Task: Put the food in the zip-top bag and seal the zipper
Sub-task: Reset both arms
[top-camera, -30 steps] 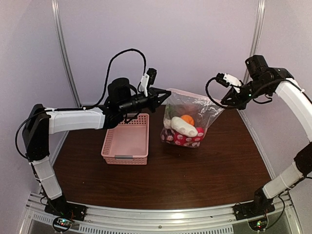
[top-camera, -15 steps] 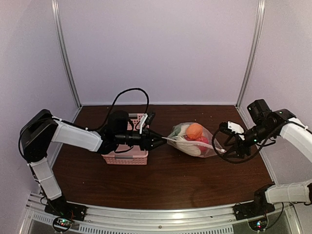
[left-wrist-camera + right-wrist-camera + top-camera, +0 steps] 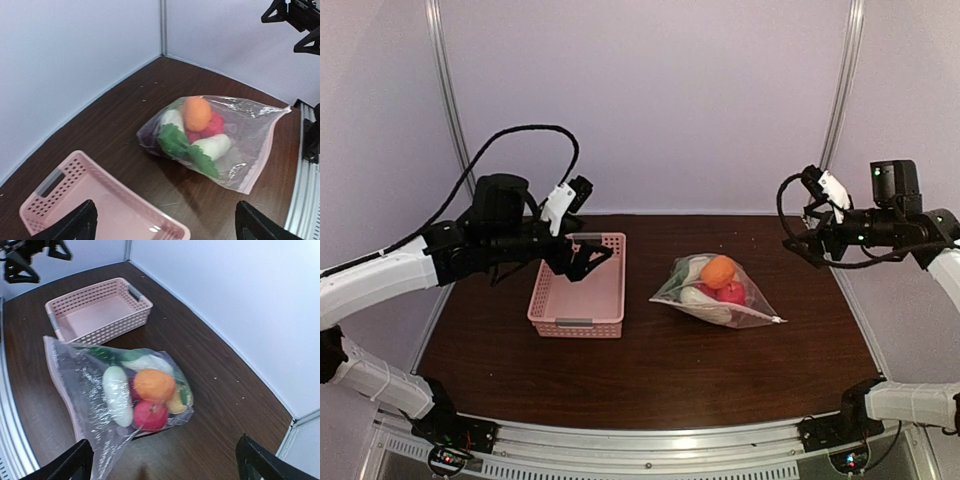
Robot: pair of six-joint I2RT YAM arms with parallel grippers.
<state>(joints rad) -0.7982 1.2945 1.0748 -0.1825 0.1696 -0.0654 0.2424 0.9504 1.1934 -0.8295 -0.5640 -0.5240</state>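
Both arms have just let go. A second ago they held the zip-top bag [image 3: 712,292] up by its top corners, then lowered it, stretched between them. Now it lies on its side on the table [image 3: 650,385], a little to the 3 o'clock side of centre, touched by neither arm.

The left gripper [image 3: 594,260] has pulled back to the bag's 10 o'clock, above the far rim of the pink basket [image 3: 575,323], with its jaws spread wide and empty. The right gripper [image 3: 807,232] has lifted away to the bag's 2 o'clock, also spread wide and holding nothing.

The release suggests that packing is finished and only the seal is in question. The zipper [image 3: 262,157] runs along the bag's 6 o'clock edge and looks flat. Whether it is pressed shut along its whole length cannot be told through the crinkled plastic.

There is one bag and one basket, and the basket has nothing in it. Inside the bag are one orange piece [image 3: 154,385], two red pieces [image 3: 150,415], one of them half hidden, one yellow piece [image 3: 175,402] and two whitish pieces, one with green leaves [image 3: 117,396]. No food lies loose on the table.
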